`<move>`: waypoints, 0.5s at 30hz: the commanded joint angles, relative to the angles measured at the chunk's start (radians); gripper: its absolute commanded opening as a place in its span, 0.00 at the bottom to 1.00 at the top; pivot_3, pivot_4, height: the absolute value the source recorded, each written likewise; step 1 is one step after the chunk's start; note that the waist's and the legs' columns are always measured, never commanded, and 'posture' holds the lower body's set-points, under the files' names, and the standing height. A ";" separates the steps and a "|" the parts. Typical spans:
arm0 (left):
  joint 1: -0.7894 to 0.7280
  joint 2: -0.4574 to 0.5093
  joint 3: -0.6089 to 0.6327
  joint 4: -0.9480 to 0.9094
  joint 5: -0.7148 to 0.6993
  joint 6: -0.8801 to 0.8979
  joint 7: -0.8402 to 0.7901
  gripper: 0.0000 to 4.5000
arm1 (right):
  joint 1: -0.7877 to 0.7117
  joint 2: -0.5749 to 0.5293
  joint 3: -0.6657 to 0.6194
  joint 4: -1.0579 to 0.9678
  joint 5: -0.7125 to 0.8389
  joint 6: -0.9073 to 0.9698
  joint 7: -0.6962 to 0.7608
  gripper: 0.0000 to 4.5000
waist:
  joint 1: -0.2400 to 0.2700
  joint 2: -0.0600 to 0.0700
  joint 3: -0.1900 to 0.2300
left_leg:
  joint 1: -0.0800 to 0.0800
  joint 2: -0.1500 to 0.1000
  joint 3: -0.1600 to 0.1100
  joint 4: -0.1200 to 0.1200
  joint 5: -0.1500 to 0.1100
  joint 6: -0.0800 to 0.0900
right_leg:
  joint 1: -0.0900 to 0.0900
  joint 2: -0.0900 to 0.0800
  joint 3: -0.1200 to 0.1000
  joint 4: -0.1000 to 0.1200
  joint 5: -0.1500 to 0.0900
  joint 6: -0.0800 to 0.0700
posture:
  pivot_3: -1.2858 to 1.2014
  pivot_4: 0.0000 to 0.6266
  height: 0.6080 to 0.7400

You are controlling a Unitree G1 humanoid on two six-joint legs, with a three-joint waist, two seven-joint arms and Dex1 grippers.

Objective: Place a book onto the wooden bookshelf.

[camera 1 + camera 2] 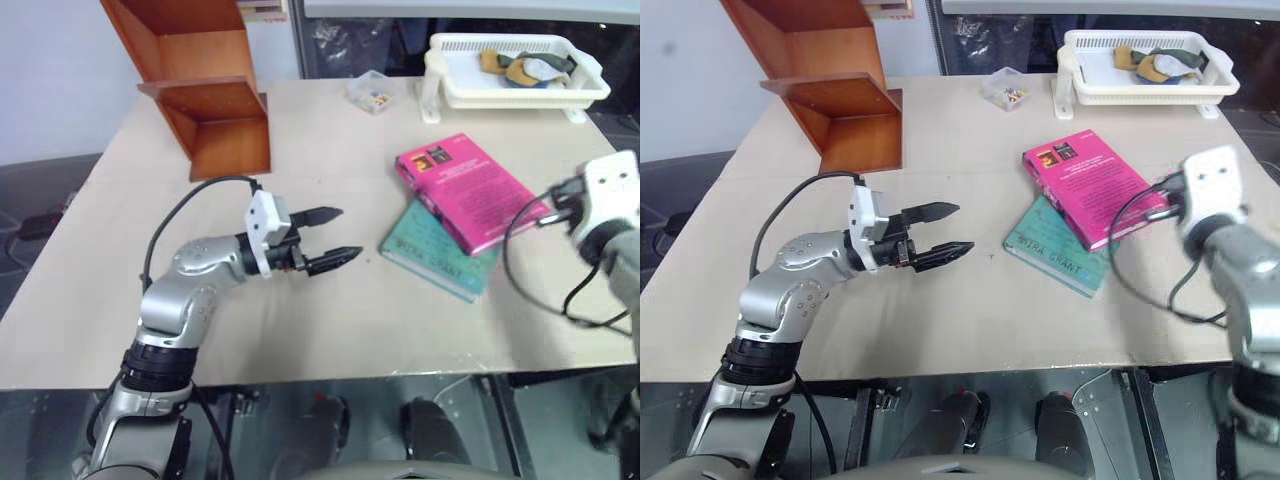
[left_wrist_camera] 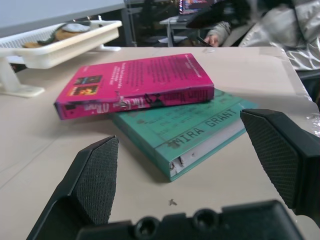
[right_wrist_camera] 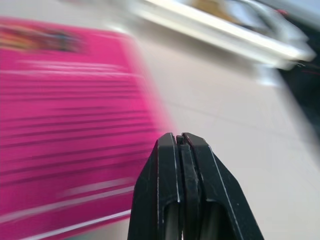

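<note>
- Pink book (image 1: pixel 467 190) lying flat on the table (image 1: pixel 330 300), right of centre, its lower part resting on a teal book (image 1: pixel 432 250) (cover lettered MIRA GRANT)
- Wooden bookshelf (image 1: pixel 205 85) standing at far left corner of table, well apart from both books, compartments open
- Left gripper (image 1: pixel 330 238) held above table left of the books, pointing toward them, fingers spread wide, holding nothing
- Right gripper (image 3: pixel 181 150) at the pink book's right edge, fingers pressed together, nothing between them
- White basket tray (image 1: pixel 520 70) at far right edge; small clear box (image 1: pixel 371 92) near it
</note>
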 commanded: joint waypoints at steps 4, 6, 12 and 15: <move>0.003 0.006 0.025 -0.047 -0.015 -0.008 0.013 1.00 | -0.339 -0.030 0.050 0.610 -0.058 -0.157 0.061 0.02 | -0.018 0.000 0.000 | -0.002 -0.001 0.003 0.000 0.000 0.001 | -0.002 -0.001 0.003 -0.001 0.000 0.000 | 0.52 0.24 1.00; 0.013 0.007 0.027 -0.059 -0.017 -0.007 0.018 1.00 | -0.421 -0.030 0.071 0.777 -0.064 -0.209 0.117 0.02 | -0.021 0.000 0.000 | -0.002 -0.001 0.004 0.000 0.000 0.001 | -0.002 -0.001 0.004 -0.001 0.000 0.000 | 0.52 0.24 1.00; 0.070 0.018 0.059 -0.119 -0.031 0.008 0.055 1.00 | -0.596 -0.024 0.101 1.117 -0.045 -0.305 0.341 0.02 | -0.031 0.000 0.001 | -0.003 0.000 0.005 -0.002 -0.001 0.001 | -0.005 0.000 0.004 -0.002 0.000 0.000 | 0.52 0.24 1.00; 0.102 0.020 0.069 -0.151 -0.037 0.019 0.074 1.00 | -0.636 -0.021 0.113 1.221 -0.051 -0.353 0.430 0.02 | -0.038 0.000 0.001 | -0.003 0.000 0.005 -0.002 -0.001 0.001 | -0.004 0.000 0.005 -0.002 0.000 0.000 | 0.52 0.24 1.00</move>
